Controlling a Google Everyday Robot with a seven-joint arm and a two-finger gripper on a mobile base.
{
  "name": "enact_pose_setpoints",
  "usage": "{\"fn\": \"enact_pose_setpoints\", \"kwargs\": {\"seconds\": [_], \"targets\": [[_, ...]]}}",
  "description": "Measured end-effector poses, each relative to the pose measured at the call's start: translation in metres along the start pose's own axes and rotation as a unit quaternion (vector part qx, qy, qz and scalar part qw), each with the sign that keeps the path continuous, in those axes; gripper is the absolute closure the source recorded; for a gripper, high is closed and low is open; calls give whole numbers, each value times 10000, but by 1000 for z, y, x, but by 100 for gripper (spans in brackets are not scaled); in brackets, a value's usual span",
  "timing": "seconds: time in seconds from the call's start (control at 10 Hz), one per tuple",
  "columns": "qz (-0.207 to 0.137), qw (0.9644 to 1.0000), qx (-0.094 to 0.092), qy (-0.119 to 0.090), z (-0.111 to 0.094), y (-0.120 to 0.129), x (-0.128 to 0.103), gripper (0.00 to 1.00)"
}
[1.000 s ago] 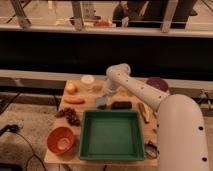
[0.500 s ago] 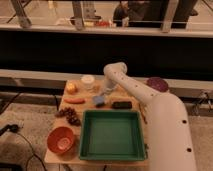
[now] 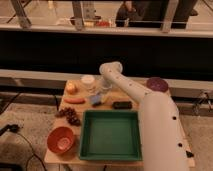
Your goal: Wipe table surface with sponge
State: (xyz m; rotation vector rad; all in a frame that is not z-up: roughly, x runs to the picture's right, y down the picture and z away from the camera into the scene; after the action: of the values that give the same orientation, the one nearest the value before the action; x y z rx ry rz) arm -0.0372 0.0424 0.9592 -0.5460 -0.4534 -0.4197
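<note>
Beyond the green tray (image 3: 110,115), the closed gripper (image 3: 102,91) holds the sponge (image 3: 96,100).

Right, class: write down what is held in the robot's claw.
The blue sponge is held in the shut claw, behind the green tray. The claw covers its far edge.

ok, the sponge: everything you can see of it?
The sponge is a small blue, soft-looking block, roughly rectangular. It is held in the tool, just beyond the green tray's far left corner. A dark oblong object lies apart from it, on the right in view. The tool, shut, sits right at its far edge.
</note>
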Motion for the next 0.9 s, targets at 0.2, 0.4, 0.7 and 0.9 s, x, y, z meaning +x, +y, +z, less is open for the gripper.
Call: {"fn": "enact_pose_setpoints", "kwargs": {"seconds": [0.2,0.4,0.7,0.9], "targets": [[-50,10000,11,-55,-1,9,-6,100],[-63,9999,4,-80,-1,17,-12,100],[-42,10000,-80,13,0,40,-7,100],[-71,9997,-130,180,2,45,1,100]]}}
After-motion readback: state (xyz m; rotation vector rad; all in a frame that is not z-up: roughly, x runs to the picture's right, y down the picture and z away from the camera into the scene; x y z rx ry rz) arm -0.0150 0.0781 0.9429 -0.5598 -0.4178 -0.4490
